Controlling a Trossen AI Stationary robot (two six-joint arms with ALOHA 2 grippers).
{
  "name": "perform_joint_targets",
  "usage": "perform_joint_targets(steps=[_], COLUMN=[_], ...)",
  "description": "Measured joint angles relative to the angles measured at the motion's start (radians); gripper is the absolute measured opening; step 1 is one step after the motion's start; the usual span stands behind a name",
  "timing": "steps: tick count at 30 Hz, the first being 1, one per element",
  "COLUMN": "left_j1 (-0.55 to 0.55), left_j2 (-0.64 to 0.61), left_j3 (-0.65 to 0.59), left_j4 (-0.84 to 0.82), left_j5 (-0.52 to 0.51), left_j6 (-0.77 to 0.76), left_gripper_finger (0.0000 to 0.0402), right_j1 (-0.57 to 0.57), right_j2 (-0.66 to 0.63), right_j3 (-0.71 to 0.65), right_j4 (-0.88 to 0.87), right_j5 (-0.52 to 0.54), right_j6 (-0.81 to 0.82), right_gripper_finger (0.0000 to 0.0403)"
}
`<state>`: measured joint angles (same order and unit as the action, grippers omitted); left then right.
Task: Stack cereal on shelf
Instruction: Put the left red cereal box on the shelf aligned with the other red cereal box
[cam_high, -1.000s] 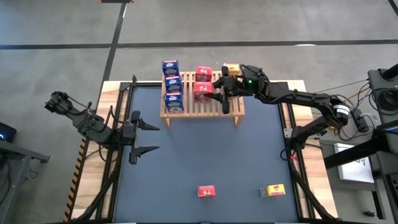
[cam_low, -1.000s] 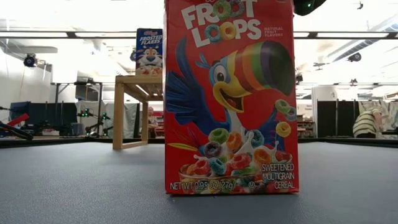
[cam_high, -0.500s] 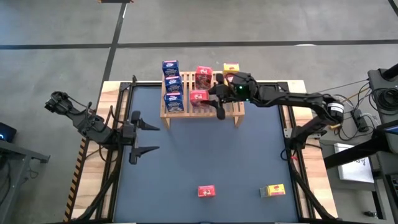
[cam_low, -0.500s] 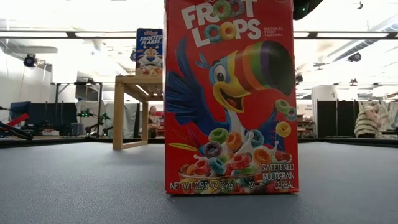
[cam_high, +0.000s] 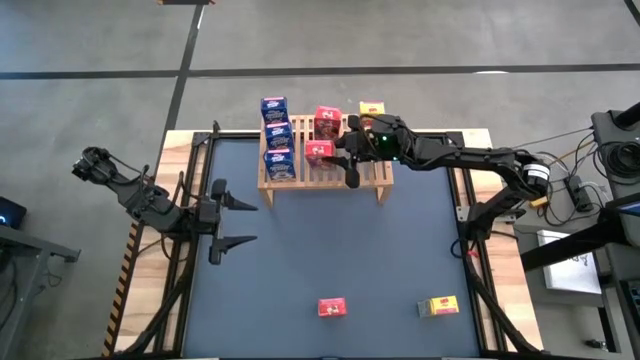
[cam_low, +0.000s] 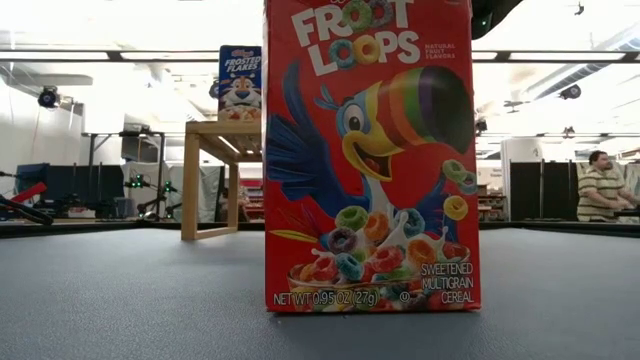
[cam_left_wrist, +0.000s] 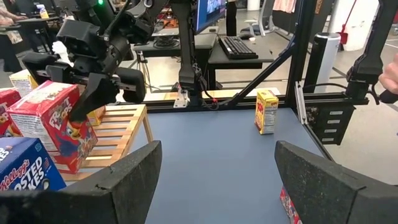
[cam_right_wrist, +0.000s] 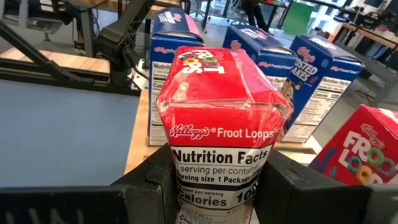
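The light wood shelf (cam_high: 325, 165) stands at the table's far edge. On its slats stand three blue cereal boxes (cam_high: 278, 132) in a row, one red box (cam_high: 327, 122) and a yellow box (cam_high: 371, 110). My right gripper (cam_high: 345, 152) reaches over the shelf from the right, shut on a second red Froot Loops box (cam_right_wrist: 217, 112), next to the blue row. Another red box (cam_high: 332, 307) and a yellow box (cam_high: 438, 305) stand on the mat near the near edge. My left gripper (cam_high: 225, 215) waits open over the table's left side. My right gripper pinches the red box between its two fingers (cam_right_wrist: 155, 183), one on each broad face, with the Nutrition Facts side panel (cam_right_wrist: 217, 180) toward the wrist. It comes roughly level from the table's right. The box (cam_left_wrist: 53, 124) is tilted over the slats; I cannot tell whether its lower corner touches them.
The dark blue mat (cam_high: 330, 250) lies open between the shelf and the two near boxes. Black frame rails (cam_high: 465, 200) run along the table's left and right sides. In the low view the near red box (cam_low: 370, 155) fills the middle, and a person (cam_low: 603, 190) sits far behind.
My right gripper has carried the red box a little toward the table's left and near edge over the shelf, uncovering the yellow box at the shelf's far right corner. It has stayed shut on the box.
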<state>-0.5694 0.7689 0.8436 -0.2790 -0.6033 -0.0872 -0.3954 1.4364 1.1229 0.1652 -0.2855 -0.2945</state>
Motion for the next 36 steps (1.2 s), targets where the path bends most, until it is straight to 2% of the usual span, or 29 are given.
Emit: perform_joint_targets(steps=[18,36], left_j1=[0.0,0.0], left_j2=[0.0,0.0], left_j3=[0.0,0.0], left_j4=[0.001,0.002], left_j5=[0.0,0.0], left_j6=[-0.003,-0.003], left_gripper_finger=[0.0294,0.0294], right_j1=[0.002,0.002], right_j2=[0.0,0.0], right_j3=[0.0,-0.001], right_j4=[-0.018,-0.048], right_j5=[0.025,0.025], right_j6=[-0.019,0.012], right_gripper_finger=[0.014,0.019])
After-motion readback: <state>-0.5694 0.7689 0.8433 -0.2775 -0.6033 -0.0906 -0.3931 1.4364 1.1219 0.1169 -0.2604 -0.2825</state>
